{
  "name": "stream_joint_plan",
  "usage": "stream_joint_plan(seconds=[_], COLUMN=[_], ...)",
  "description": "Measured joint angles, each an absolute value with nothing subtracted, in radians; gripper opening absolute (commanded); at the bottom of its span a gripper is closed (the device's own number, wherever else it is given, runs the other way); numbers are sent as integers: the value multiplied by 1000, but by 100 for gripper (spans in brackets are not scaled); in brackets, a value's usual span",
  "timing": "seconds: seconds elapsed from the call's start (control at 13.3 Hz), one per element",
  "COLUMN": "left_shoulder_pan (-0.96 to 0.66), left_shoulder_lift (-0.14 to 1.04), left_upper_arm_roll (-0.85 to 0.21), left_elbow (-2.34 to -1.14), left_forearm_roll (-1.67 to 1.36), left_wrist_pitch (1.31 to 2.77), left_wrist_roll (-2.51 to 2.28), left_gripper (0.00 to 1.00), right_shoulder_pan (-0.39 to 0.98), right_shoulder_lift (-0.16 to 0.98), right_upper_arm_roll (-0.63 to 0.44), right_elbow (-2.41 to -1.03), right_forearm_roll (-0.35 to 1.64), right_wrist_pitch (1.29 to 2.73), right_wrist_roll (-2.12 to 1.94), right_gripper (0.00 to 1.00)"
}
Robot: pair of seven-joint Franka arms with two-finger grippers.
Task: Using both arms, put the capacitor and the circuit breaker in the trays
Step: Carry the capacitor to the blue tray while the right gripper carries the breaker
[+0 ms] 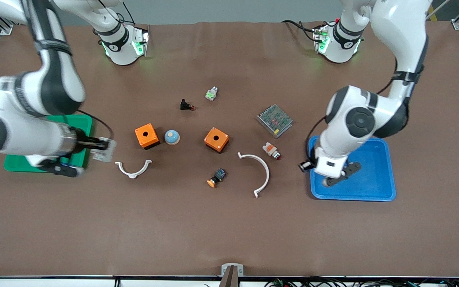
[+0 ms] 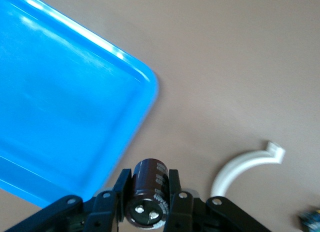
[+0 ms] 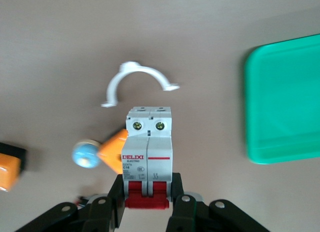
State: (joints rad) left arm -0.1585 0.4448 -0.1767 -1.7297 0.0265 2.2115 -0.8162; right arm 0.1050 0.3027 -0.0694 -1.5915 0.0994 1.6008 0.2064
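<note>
**Breaker and capacitor carried to their trays**

Grip is already secured on both parts. At the left of the front frame, the white rectangular circuit breaker with the red switch lever (image 3: 148, 154) is clamped between the fingers of the right gripper (image 1: 102, 149), held in the air just off the inner edge of the flat green plastic tray (image 1: 82, 121). In the right wrist view the fingers are closed on the breaker's red end, with the tray at the frame's right edge.

At the right of the front frame, the small dark cylindrical capacitor with a silvery end (image 2: 148, 192) is pinched between the fingers of the left gripper (image 1: 306, 165) over the inner rim of the shallow blue plastic tray (image 1: 389, 175).

For a clean placement, each part should probably be carried fully past its tray's rim and lowered close to the tray floor before the fingers are parted. Since the capacitor could roll, a low, gentle release is advised.
</note>
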Motion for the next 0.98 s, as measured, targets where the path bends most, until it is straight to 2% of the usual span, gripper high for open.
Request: stream_joint_plan(seconds=[0.23,0.6,0.83,0.98], left_shoulder_pan=[-52,20,39,39], left_shoulder_lift=[445,454,479,501], left_upper_arm_roll=[-177,-177,-177,-178], left_elbow=[-1746,-1796,-1838,-1856], left_forearm_roll=[27,27,27,27], left_wrist_pitch=[2178,2185,2255,2290], left_wrist_roll=[-709,-630,-621,-620], left_gripper=[0,0,0,0], right_shoulder_pan=[-38,-212,-271,-301], right_shoulder_lift=[292,294,293,293], right_upper_arm_roll=[-72,-72,-72,-72], right_elbow=[-1605,-1682,-1793,-1887], right_forearm_roll=[80,10,-17,-59], right_wrist_pitch=[1566,1645,1775,1923], right_wrist_roll=[-17,-237,-300,-332], right_gripper=[25,25,25,25])
